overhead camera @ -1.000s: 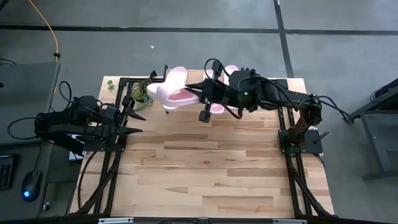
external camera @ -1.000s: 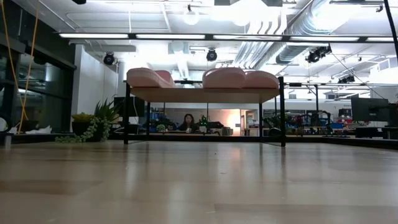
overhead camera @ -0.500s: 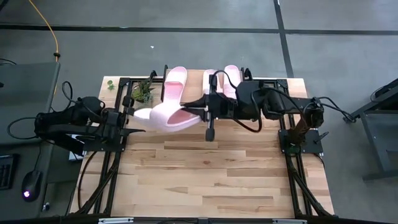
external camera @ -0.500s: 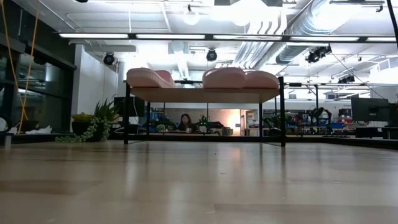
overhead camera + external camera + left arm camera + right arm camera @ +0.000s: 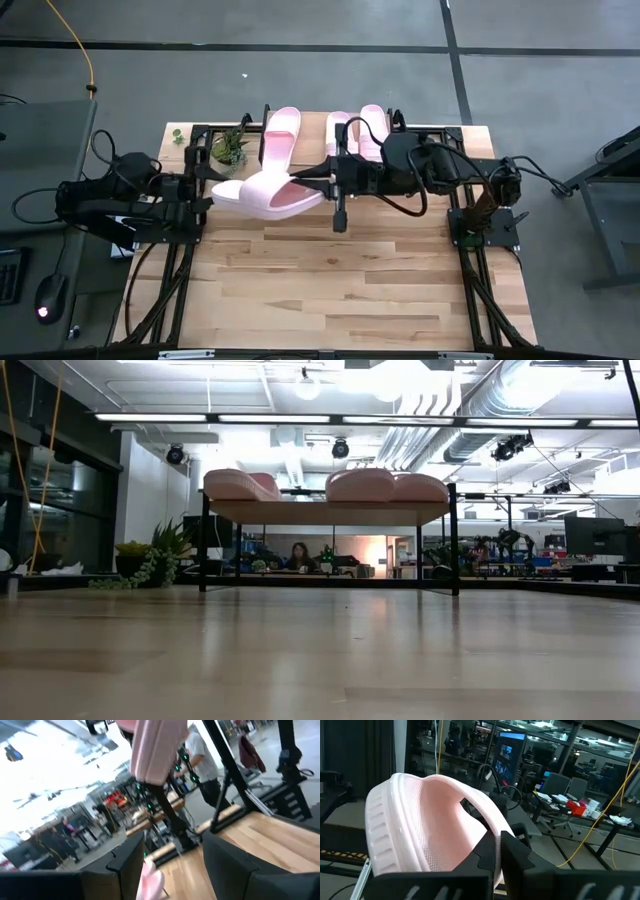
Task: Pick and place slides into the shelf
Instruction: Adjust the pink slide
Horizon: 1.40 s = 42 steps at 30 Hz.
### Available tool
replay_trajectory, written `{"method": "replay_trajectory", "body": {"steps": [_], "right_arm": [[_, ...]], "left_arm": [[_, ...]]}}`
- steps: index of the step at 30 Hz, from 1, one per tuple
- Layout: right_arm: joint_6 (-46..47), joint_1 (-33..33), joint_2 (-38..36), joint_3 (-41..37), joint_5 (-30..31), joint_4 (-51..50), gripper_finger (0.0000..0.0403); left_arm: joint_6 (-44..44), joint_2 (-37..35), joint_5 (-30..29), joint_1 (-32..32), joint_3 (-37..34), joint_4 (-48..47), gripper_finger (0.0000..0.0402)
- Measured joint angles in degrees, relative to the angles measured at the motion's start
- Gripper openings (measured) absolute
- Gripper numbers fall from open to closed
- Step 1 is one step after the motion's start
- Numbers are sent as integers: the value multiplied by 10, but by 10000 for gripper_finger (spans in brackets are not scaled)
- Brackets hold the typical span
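Since the earlier high view, the right gripper (image 5: 325, 183) has carried its slide (image 5: 268, 195) away from the shelf (image 5: 320, 121) at the upper middle of the frame, down the picture, so the sandal now hangs over the desk (image 5: 330, 270) just left of centre. Its fingers are clamped shut on the sandal's edge; in the right wrist view the slide (image 5: 427, 832) fills the left half of the frame, with the dark fingertips pinched together on it.

The left gripper (image 5: 205, 190) has turned and now sits at the sandal's far end, fingers parted about midway. Whether they touch the foam cannot be told; the left wrist view shows a pink slide (image 5: 156, 751) hanging at the upper middle and a small pink tip between the finger bases.

Three slides (image 5: 280, 135) lie on the shelf top: one at its left part, two side by side at its right. The low view shows the same rounded pink shapes on the board. So three look placed and one is left, in the air and seemingly being passed or re-gripped.

Each sandal is smooth, soft-looking pale pink foam with a wide ribbed strap and a finely dotted footbed. Its shelf has a light wooden board on thin black metal legs.
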Motion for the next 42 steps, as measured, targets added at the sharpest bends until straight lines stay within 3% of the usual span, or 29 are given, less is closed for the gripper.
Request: {"method": "replay_trajectory", "body": {"steps": [12, 25, 42], "right_arm": [[-9, -2, 7, -1, -23, 9, 0], [-16, -10, 12, -8, -29, 24, 0], [-15, -10, 14, -8, -48, 25, 0]], "left_arm": [[6, 5, 3, 0, 0, 68, 184], [-5, 61, 66, 0, 0, 141, 184], [-4, 67, 128, 0, 0, 207, 184]]}}
